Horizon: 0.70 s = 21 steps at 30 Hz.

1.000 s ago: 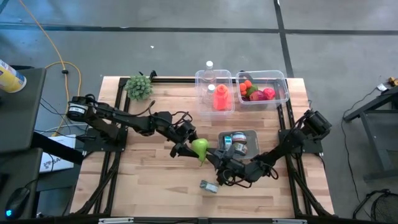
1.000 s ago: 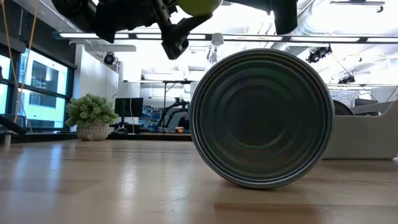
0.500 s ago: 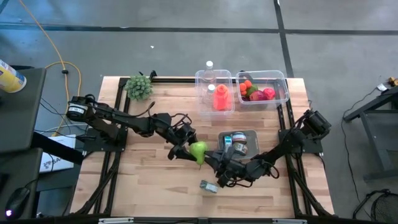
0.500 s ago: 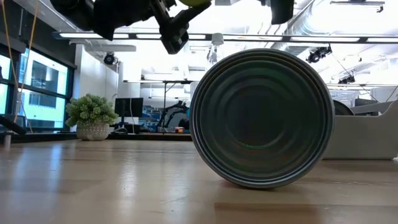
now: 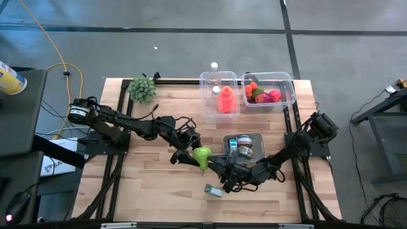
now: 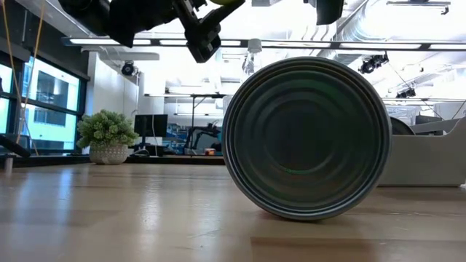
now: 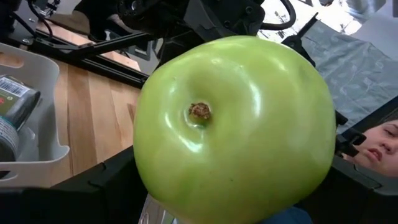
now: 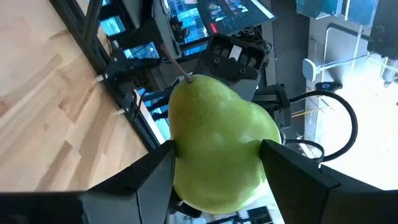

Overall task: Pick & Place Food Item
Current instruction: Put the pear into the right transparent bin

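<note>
You see the green pear (image 5: 202, 154) between the 2 claws, above the table (image 5: 152, 184). The left claw (image 5: 191, 152) and the right claw (image 5: 216, 164) both grip it, fingers half-wide. A can (image 5: 213, 190) lies just beside the right claw.

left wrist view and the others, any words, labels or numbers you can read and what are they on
No text can be read in any view.
Label on the can lying in the grey plastic tray: print and a red patch show, too small and blurred to read.
Yellow container at the high view's left edge: markings too small to read.
Small silver can lying on the wooden table: no legible label.
Green pear: no sticker.
</note>
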{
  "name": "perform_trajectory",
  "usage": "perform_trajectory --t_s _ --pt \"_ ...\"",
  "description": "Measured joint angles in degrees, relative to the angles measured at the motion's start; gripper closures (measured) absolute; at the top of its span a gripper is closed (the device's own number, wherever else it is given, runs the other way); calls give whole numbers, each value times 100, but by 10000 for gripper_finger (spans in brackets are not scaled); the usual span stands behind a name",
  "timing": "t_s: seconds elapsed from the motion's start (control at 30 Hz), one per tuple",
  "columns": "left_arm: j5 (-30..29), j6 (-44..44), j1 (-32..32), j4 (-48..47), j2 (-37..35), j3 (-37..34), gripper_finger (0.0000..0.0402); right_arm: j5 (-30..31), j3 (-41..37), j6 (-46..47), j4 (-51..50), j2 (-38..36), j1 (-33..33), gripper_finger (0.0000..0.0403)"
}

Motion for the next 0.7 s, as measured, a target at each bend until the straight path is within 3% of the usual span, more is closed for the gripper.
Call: perform_trajectory --t_s 0.37,0.7 --pt "79 0 7 -45 13 -2 73 -89 0 1080 -210 0 17 174" --pt "180 -4 7 -27 15 -4 73 -259 4 703 -238 0 17 170"
